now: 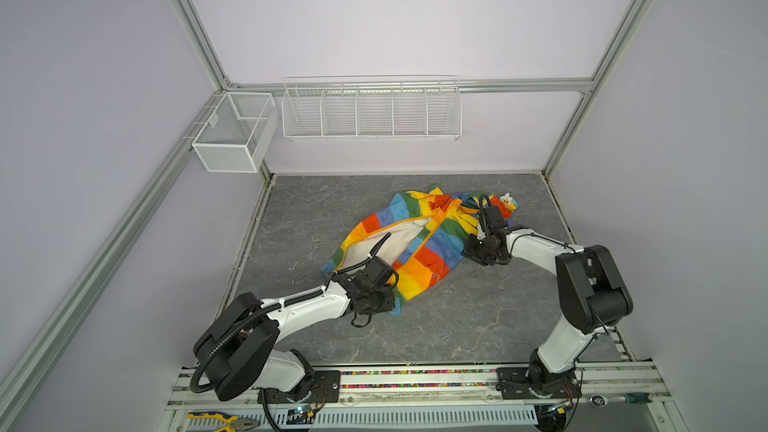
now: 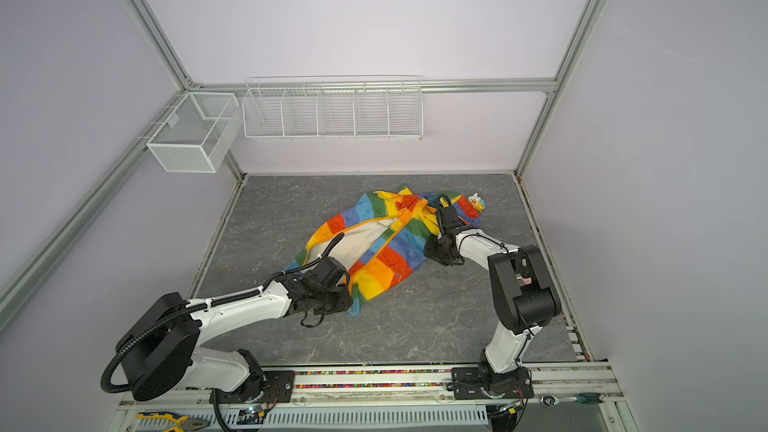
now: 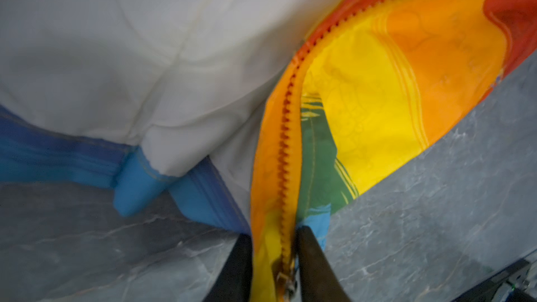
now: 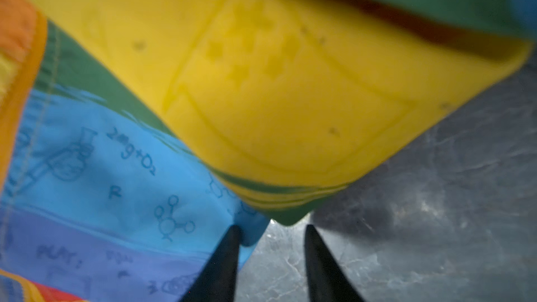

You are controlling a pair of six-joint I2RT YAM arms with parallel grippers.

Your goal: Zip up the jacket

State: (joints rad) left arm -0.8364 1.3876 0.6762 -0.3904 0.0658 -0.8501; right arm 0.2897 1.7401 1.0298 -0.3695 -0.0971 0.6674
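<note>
Left gripper (image 3: 273, 232), black and two-fingered: clamps the hem end of the orange-edged front zipper (image 3: 286, 146), a finger pressed to each side of the tape, right by the small metal slider (image 3: 286, 281). Seems placed to anchor the bottom of the zip and keep the teeth straight and taut for the pull. Right gripper (image 4: 272, 227), same build: stands with jaws apart over bare tabletop, grips nothing, brushes the blue stripe with one fingertip beside a yellow-and-green fold. Probably set there to catch cloth on the side toward the right edge and stretch the front flat.

Dark grey marbled table (image 1: 457, 326): one, carries all the work. Small hooded rain jacket (image 1: 428, 259) of thin fabric striped red, orange, yellow, green and blue: one, lies rumpled from the table's middle toward its far right corner, hem toward the near edge, front gaping on cream lining (image 1: 403, 238); by the slider's place, looks barely zipped. White wire rack (image 1: 357, 114): one, five compartments, hangs on the back wall above the far edge. White mesh basket (image 1: 224, 151): one, hangs by the far left corner. Tiny white-and-yellow toy (image 1: 508, 201): one, sits against the jacket near the far right corner. Totals: two arms, two grippers, one zipper.
</note>
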